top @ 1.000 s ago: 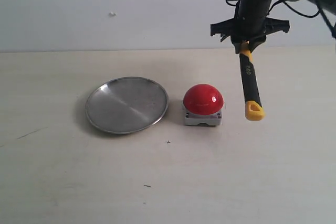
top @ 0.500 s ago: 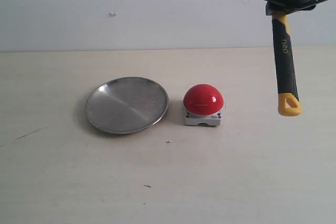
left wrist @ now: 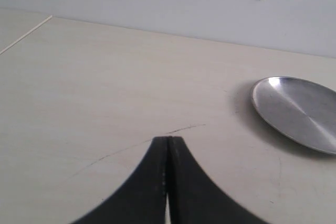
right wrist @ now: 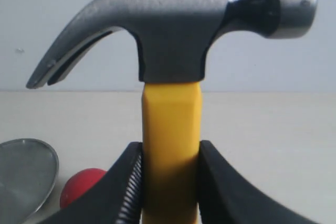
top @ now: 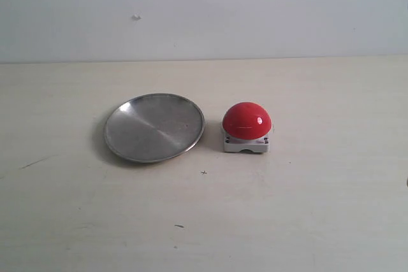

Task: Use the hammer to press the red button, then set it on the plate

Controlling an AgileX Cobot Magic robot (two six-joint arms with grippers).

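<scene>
In the right wrist view, your right pincer (right wrist: 170, 153) is clamped on the hammer (right wrist: 173, 30). Its two dark fingers (right wrist: 223, 182) press the yellow part of the handle from either side, just below the head, and are only as far apart as the handle is thick. The hammer stands upright in that grip, clear of the tabletop (right wrist: 273, 129). Its head is dark metal, with the curved split claw at one end and the round striking face at the other. Past the fingers you can see part of the red button (right wrist: 79, 182) and a slice of the plate (right wrist: 23, 171) beside it.

In the left wrist view, your left pincer (left wrist: 168, 139) is fully closed, its black tips meeting with nothing between them, and it hangs over bare tabletop. The plate lies well apart from it, toward the far edge where the wall rises.

In the exterior view, the plate and the red button sit side by side, well in from the far edge. The button is just beside the plate on the right-edge side, and a narrow gap separates them. The plate is round, shallow and brushed silver. The button is a glossy red dome on a squat grey base.

You have one hammer, one red button, one plate and two pincers
</scene>
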